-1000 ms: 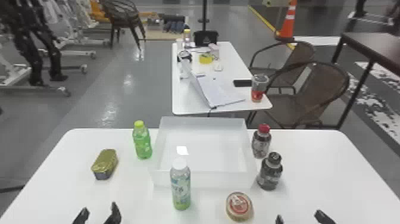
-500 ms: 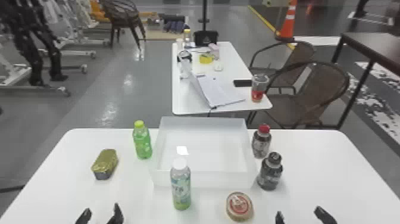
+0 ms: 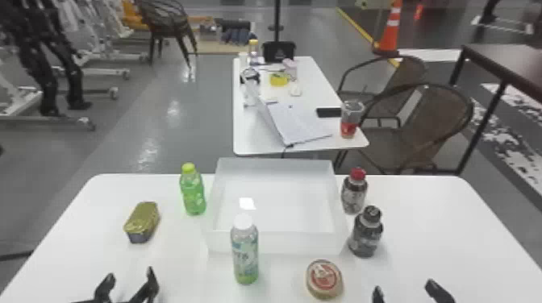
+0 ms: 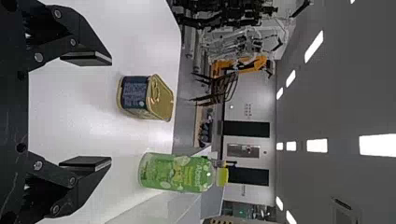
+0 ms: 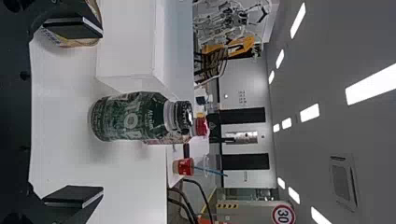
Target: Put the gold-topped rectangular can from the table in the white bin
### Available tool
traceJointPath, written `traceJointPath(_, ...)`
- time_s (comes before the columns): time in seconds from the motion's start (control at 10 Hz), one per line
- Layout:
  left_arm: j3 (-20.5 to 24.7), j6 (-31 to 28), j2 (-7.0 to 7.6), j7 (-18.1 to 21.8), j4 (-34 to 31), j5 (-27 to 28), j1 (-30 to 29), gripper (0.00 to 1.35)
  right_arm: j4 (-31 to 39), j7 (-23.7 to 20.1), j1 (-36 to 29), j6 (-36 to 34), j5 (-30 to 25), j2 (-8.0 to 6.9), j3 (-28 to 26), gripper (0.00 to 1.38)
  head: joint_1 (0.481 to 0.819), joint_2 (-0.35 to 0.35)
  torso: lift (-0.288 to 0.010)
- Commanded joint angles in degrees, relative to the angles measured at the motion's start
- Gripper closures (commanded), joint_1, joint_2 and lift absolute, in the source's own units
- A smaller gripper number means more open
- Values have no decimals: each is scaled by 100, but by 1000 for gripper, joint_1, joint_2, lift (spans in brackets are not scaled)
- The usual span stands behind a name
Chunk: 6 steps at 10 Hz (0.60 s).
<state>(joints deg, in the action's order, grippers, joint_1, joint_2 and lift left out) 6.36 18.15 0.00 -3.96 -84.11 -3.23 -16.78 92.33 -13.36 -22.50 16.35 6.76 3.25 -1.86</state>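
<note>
Head view: left claw is wide and empty toward the counter's near-left corner, right claw also gaping, nearer the right edge. Further out, gold-topped can sits kinda near the left edge, white bin mid far edge.

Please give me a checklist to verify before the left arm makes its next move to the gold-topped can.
1. Left gripper open: ok, its fingers are apart.
2. Gold-topped can standing on the table with its gold top up: ok.
3. Can already gripped: not ok, nothing holds it.
4. White bin open at the top: ok.
5. Straight way from can to bin free: not ok, the green bottle stands between them; lifting over it seems wise.
6. Can full or light: cannot tell.
</note>
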Motion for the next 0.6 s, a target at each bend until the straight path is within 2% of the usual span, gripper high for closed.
traceJointPath(0.0,85,48,-15,36,307,-125,281,502,-4,0,0,0,1,0,1,114,549,0,-100)
traceJointPath(0.1,138,22,88,256,509,-257,500,502,-4,-9,9,0,1,0,1,114,549,0,-100)
traceJointPath(0.2,164,-13,264,607,747,-451,720,507,-13,-35,17,0,-8,-9,1,114,549,0,-100)
traceJointPath(0.3,138,-75,440,722,922,-547,887,507,-31,-53,26,0,-17,-35,1,114,549,0,-100)
traceJointPath(0.4,182,-180,527,765,993,-538,1001,506,-39,-70,26,0,-26,-44,1,114,549,0,-100)
traceJointPath(0.5,313,-286,536,924,1107,-451,1151,507,-48,-88,35,-9,-17,-44,1,114,549,0,-100)
